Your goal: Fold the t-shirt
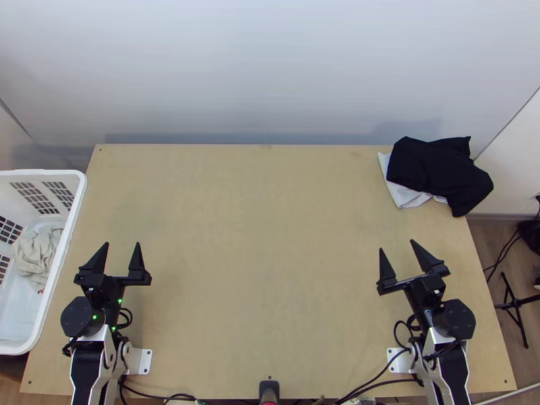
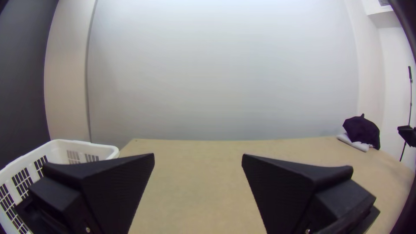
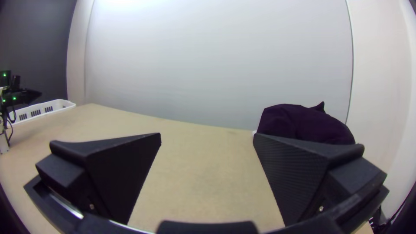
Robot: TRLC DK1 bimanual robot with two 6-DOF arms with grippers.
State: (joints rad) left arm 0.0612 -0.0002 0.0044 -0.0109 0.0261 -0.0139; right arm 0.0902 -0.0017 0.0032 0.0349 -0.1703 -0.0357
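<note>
In the top view, the left gripper (image 1: 122, 244) and right gripper (image 1: 397, 246) are spread, empty; the likely t-shirt (image 1: 37, 255) lies crumpled in the laundry basket (image 1: 40, 171) — fetching it seems next. The left wrist view adds the basket's slotted side; the right, a peak atop the black garment (image 1: 439, 169) at the table's (image 1: 263, 236) far right corner.

Top view: basket (image 1: 40, 173) cut off, white cloth (image 1: 401, 195) mostly hidden.
</note>
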